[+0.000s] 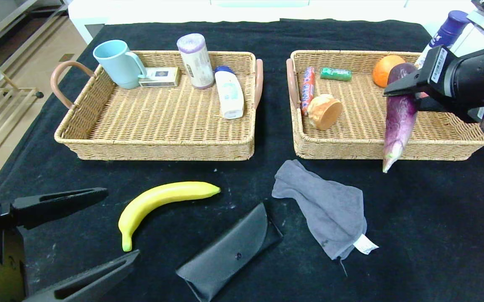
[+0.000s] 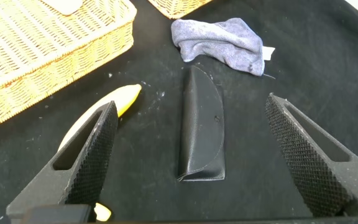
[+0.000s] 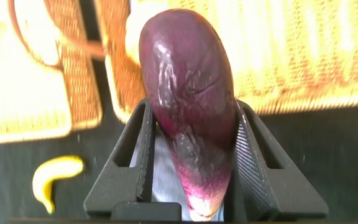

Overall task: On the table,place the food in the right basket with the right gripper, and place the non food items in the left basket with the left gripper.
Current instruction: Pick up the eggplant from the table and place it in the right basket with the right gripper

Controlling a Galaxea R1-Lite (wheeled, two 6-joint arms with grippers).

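Currently my right gripper [image 1: 407,90] is clamped on the eggplant [image 1: 398,113], hanging stem-down over the right basket [image 1: 435,142] near the table's right edge. My left gripper [image 1: 74,235] sits spread wide at the front-left corner, beside the banana [image 1: 162,201].

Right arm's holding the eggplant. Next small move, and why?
Probably lower, then release. The right end effector grips the eggplant at its top, over the right basket, but its tip hangs past the front rim. Left end effector idles open near the banana.
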